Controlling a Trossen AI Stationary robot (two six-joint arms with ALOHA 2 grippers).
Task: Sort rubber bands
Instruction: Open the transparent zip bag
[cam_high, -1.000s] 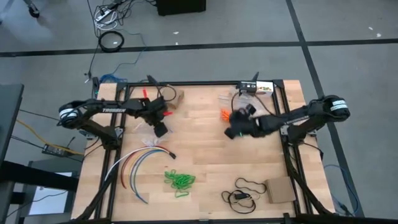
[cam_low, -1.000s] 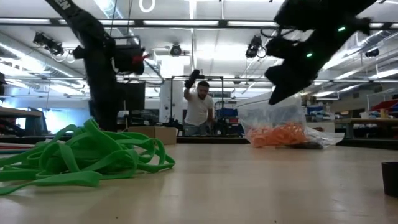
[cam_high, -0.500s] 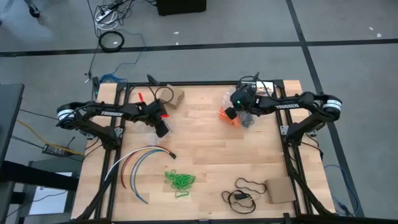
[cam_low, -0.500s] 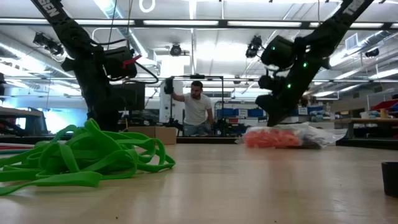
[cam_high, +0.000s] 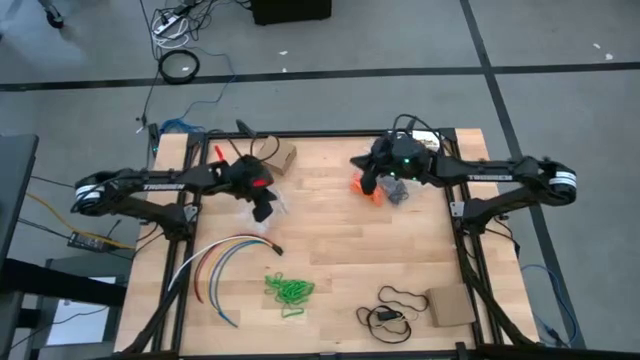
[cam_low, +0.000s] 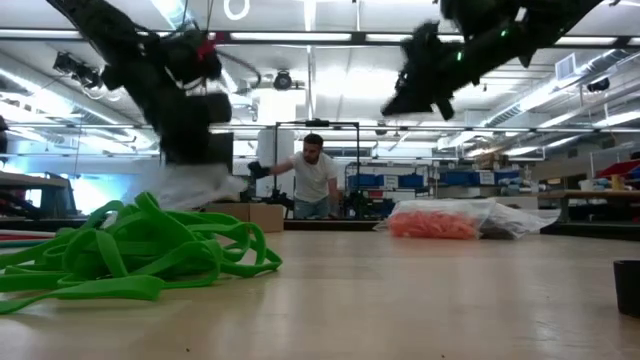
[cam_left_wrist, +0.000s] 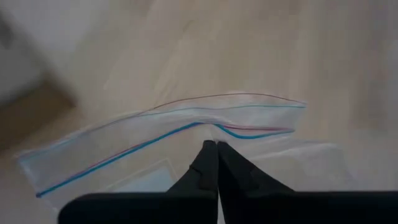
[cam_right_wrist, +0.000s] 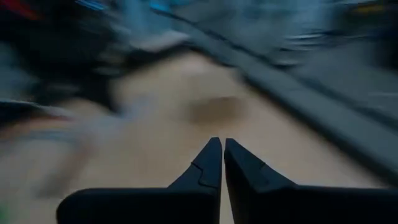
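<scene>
Wooden surface (cam_high: 330, 235) from above: green rubber bands (cam_high: 289, 290) lay near its front edge, orange ones (cam_high: 366, 187) bagged toward the back. Low view showed a person (cam_low: 316, 180) behind. Left wrist: left gripper (cam_left_wrist: 216, 147) fingers pinched a clear zip bag (cam_left_wrist: 174, 134). Right wrist: right gripper (cam_right_wrist: 222, 146) fingers closed, empty.

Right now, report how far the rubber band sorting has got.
Done: orange rubber bands lie in a clear bag toward the table's back, just right of centre.

In hand: the left pincer is shut on the rim of an empty zip bag. The right pincer is shut, holding nothing, above the orange bag.

Left: the green rubber bands lie loose near the front edge, unbagged. A black cable lies by the cardboard.
</scene>
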